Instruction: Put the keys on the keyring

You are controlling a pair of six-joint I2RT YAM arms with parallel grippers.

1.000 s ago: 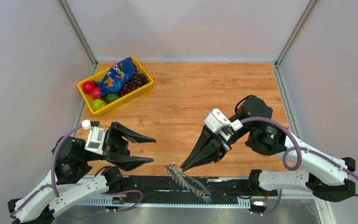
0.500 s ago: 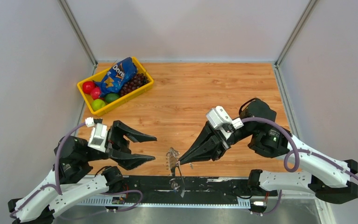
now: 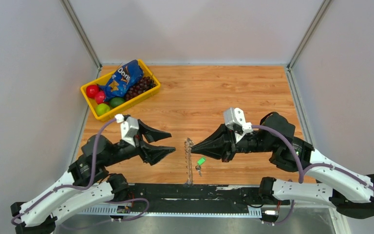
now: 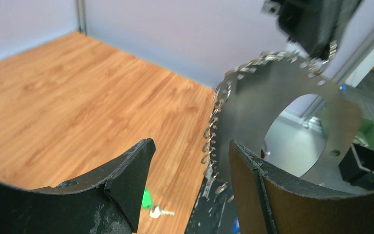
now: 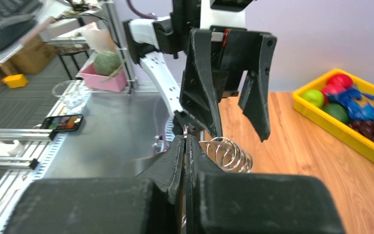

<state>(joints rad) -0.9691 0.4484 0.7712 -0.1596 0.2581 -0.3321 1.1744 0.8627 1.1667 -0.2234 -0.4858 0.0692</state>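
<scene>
Beside the green-tagged keys, the silvery keyring is upright.

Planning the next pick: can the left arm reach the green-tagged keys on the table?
Probably yes: the small silvery keys with a green tag lie uncovered on the wood ahead of the open left pincer. The large silvery keyring, clamped in the right pincer, hangs close by.

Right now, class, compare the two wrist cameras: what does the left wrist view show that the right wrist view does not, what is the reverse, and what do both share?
Only the left wrist view shows the keys lying on the table, and the keyring's broad flat face. Only the right wrist view shows the yellow bin. Both show the keyring pinched in the shut right gripper, with the open left gripper facing it.
</scene>
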